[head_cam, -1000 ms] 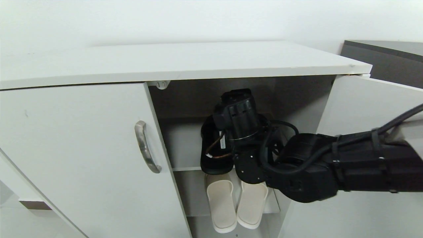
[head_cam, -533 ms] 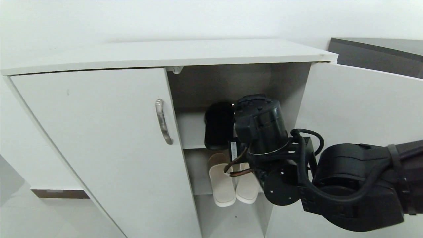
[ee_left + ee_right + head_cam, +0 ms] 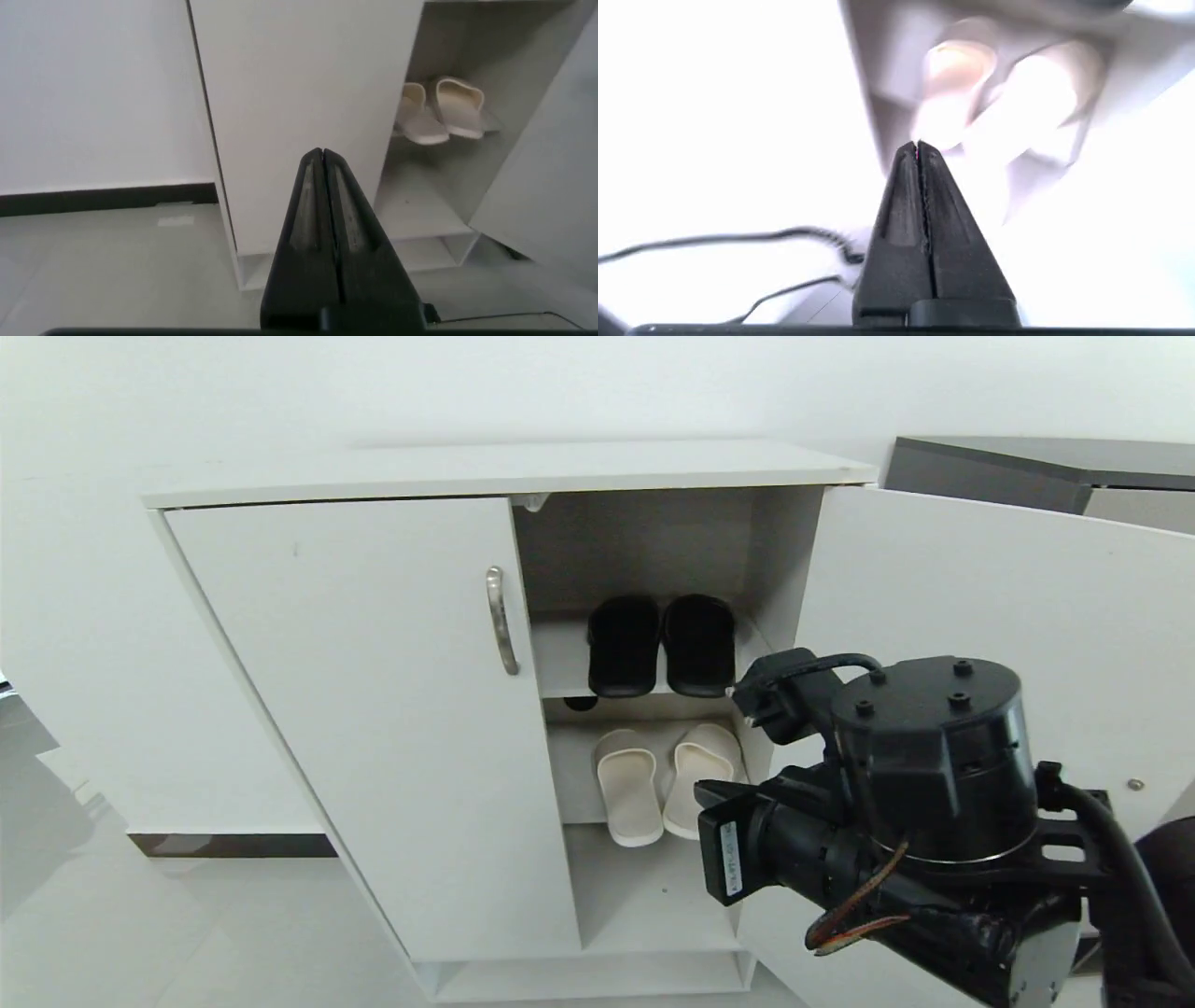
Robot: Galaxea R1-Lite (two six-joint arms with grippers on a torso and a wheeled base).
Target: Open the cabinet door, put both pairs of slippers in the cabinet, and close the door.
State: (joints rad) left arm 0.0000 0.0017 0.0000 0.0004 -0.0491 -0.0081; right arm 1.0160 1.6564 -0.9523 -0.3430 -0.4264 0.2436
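The white cabinet (image 3: 504, 462) has its right door (image 3: 980, 616) swung open and its left door (image 3: 373, 709) closed. A black pair of slippers (image 3: 661, 644) lies side by side on the upper shelf. A white pair of slippers (image 3: 663, 779) lies on the shelf below, also in the left wrist view (image 3: 439, 107) and blurred in the right wrist view (image 3: 999, 84). My right arm (image 3: 924, 775) hangs outside the cabinet, in front of the open door. The right gripper (image 3: 920, 147) is shut and empty. The left gripper (image 3: 320, 152) is shut and empty, low before the closed door.
A metal handle (image 3: 501, 621) sits on the closed left door. A dark grey piece of furniture (image 3: 1046, 467) stands behind the open door. The bottom shelf (image 3: 644, 896) is bare, and pale floor (image 3: 140, 933) spreads to the left.
The right arm has pulled back out of the cabinet, leaving the black slippers on the upper shelf. The head camera has moved back, so the whole cabinet now shows.
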